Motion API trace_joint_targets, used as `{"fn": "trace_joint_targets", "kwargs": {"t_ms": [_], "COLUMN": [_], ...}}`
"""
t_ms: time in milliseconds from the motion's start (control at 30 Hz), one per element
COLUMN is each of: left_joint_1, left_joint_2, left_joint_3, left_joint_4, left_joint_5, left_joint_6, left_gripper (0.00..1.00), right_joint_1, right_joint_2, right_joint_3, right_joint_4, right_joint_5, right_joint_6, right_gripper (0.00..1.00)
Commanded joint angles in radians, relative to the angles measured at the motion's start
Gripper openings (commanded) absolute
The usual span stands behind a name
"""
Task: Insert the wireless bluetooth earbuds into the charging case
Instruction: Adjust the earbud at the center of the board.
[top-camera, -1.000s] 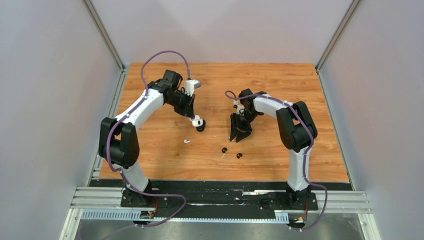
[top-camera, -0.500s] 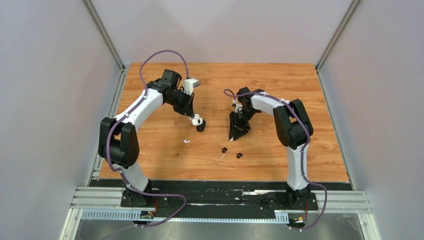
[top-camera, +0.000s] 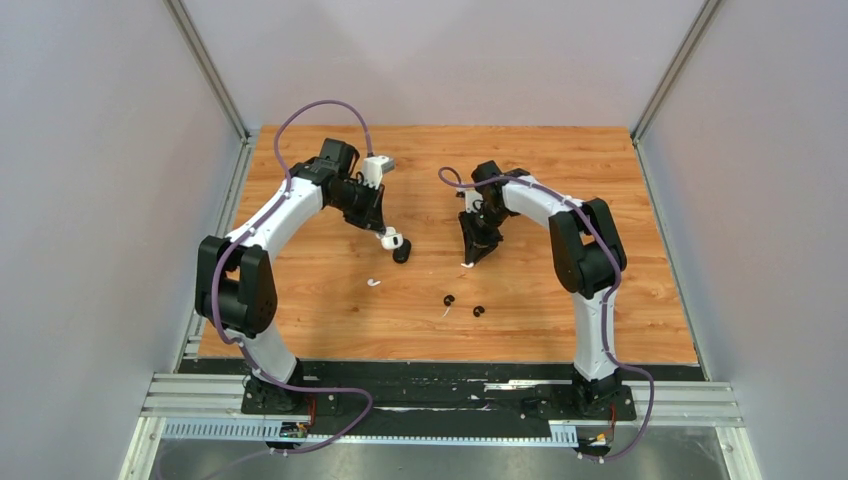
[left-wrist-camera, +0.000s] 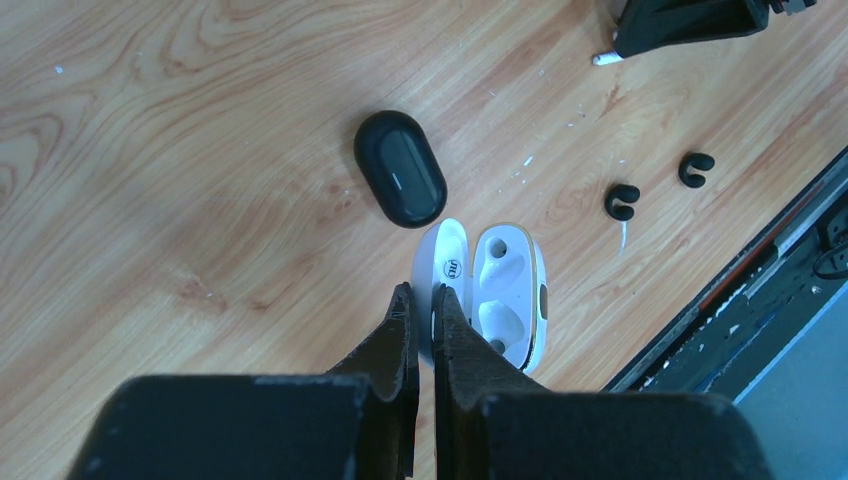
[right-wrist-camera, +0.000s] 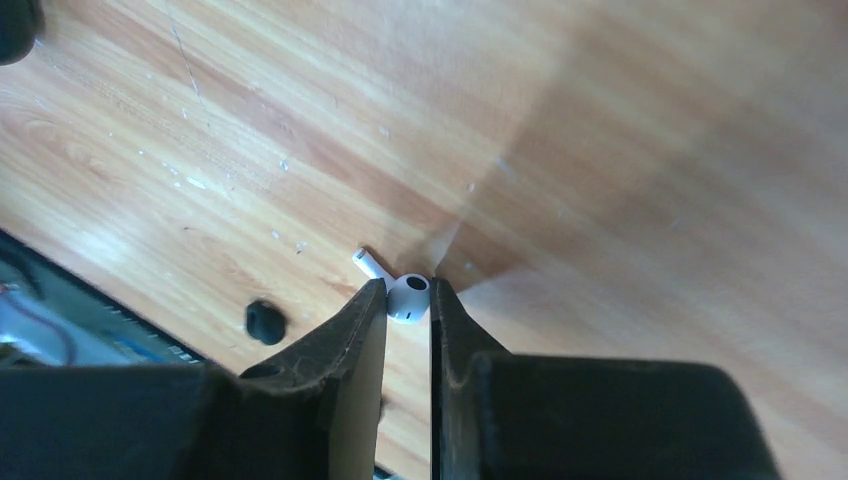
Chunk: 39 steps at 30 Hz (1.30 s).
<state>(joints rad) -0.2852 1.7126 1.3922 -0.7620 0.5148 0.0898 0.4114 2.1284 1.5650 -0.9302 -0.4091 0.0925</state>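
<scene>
The left pincer (left-wrist-camera: 420, 295) is pressed almost together on the raised lid (left-wrist-camera: 452, 262) of the white case (left-wrist-camera: 510, 290), which is open, with both moulded hollows in its base showing. Just beside it the black case (left-wrist-camera: 400, 182) lies shut on the tabletop (top-camera: 600, 170); whether the two cases touch cannot be told. The right pincer (right-wrist-camera: 408, 287) points down to the right of the cases and pinches the white earbud (right-wrist-camera: 410, 300) by its rounded head, the short stem sticking out to one side. Whether this earbud rests on the wood or hangs just above it cannot be told. The second white earbud (top-camera: 373, 283) lies by itself on the wood, nearer the arm bases than the cases and a little to their left. A black earbud (top-camera: 448, 299) and the other black earbud (top-camera: 478, 311) lie near each other but apart, nearer the bases than the right pincer.
</scene>
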Motion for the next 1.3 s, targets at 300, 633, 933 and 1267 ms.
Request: {"fn": "trace_joint_targets", "kwargs": {"t_ms": [300,633,933,1267], "left_joint_1": [0.008,0.008,0.011,0.030], "left_joint_2": [-0.074,-0.065,-0.087,-0.131], "left_joint_3": [0.016,0.049,0.065,0.054], "left_joint_4": [0.094,0.093,0.019,-0.043], "left_joint_5": [0.006,-0.002,-0.035,-0.055], "left_joint_6": [-0.056,-0.073,-0.029,0.040], "left_gripper": [0.00,0.00,0.00,0.00], "right_joint_1": [0.063,-0.002,-0.041,-0.037], "right_joint_2": [-0.064,-0.086,-0.146,-0.061], "right_joint_3": [0.059,0.137,-0.012,0.023], "right_joint_4": [0.167,0.189,0.167,0.160], "right_joint_5": [0.185,0.235,0.098,0.081], "right_joint_6": [-0.512,-0.353,-0.067,-0.004], "right_gripper": [0.25,0.40,0.42,0.38]}}
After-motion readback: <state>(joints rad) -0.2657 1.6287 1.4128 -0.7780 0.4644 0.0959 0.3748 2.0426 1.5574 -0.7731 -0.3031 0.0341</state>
